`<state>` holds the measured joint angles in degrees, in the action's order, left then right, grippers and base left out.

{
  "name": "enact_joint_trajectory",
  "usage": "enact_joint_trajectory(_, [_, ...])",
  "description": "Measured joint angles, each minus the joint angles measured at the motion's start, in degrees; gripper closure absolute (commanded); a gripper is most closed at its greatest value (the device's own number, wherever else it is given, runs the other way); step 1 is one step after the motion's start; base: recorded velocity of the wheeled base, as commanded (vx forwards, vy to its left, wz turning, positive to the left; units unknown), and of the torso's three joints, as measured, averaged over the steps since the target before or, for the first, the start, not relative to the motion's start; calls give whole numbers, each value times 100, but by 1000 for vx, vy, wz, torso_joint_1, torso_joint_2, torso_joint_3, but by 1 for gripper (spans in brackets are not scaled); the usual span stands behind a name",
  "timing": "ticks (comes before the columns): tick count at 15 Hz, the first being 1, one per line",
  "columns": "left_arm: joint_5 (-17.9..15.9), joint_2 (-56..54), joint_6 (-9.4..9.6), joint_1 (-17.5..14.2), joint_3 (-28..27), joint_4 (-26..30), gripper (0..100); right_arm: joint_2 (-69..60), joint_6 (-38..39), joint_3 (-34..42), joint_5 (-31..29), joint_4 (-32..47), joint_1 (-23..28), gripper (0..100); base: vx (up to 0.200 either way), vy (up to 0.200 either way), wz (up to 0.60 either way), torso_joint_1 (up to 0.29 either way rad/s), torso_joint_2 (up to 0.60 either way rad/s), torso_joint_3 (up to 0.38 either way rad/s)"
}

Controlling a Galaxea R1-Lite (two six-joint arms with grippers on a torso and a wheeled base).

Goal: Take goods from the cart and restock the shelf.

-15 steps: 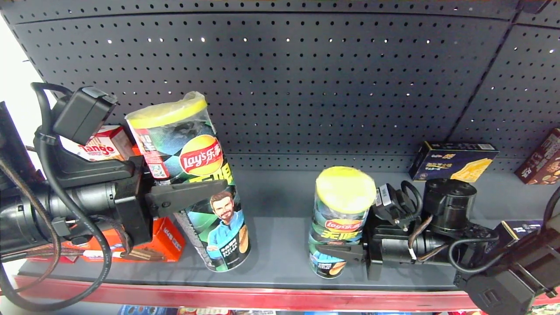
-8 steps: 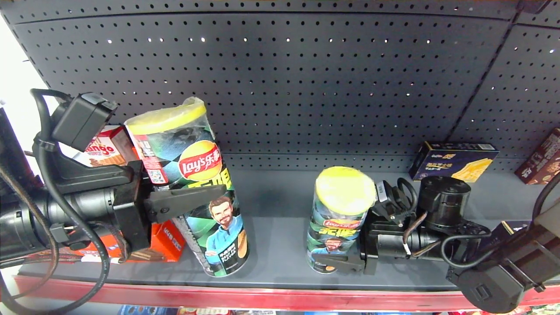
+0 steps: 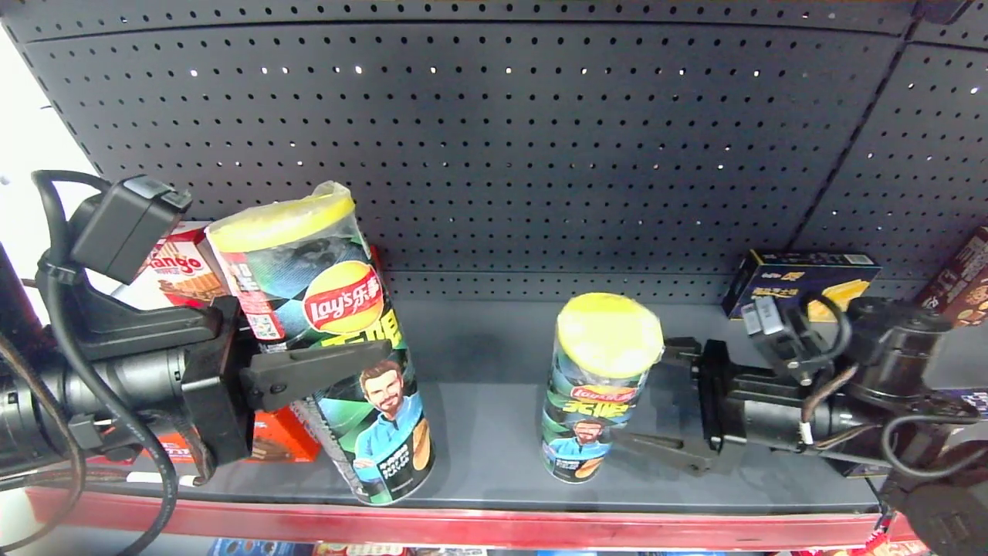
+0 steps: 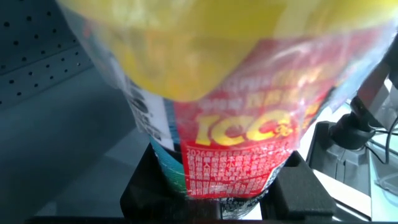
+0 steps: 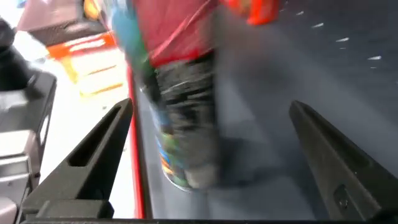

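Observation:
A tall chips can [image 3: 332,347] with a yellow lid leans at the left of the dark shelf [image 3: 486,371], its base near the front edge. My left gripper [image 3: 340,363] is shut on its middle. The left wrist view has that can [image 4: 236,124] up close between the fingers of the left gripper [image 4: 227,199]. A shorter chips can [image 3: 598,386] stands upright mid-shelf. My right gripper [image 3: 665,400] is open just to its right, clear of it. The right wrist view looks past the spread right gripper [image 5: 210,109] at this can [image 5: 180,112].
Orange wafer boxes [image 3: 278,436] and a white-and-red box [image 3: 181,266] sit behind the left arm. A dark blue box [image 3: 803,282] and a brown box [image 3: 961,282] stand at the back right. Free shelf lies between the two cans. A red lip [image 3: 463,529] edges the front.
My right gripper has let go of the short can, opened, and drawn back to the right. My left gripper with the tall can has shifted slightly left and down.

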<state>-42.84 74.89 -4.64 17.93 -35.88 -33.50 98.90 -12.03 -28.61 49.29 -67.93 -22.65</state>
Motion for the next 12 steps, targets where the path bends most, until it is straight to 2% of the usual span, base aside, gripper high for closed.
enact_joint_trajectory(4, [1,-196,0,-2,184,11,100,-1404,714,594,15,16,796,0,0,0,0,0,0,0])
enact_joint_trajectory(7, [52,-276,0,-10,143,6,100,-2586,1092,869,1,279,1968,0,0,0,0,0,0,0])
enact_joint_trajectory(9, [129,-347,0,-10,160,22,100,-3545,1265,1068,-38,944,2768,0,0,0,0,0,0,0])
enact_joint_trajectory(12, [138,-435,-9,-5,29,52,100,-5158,1419,1359,-216,2742,3852,0,0,0,0,0,0,0])
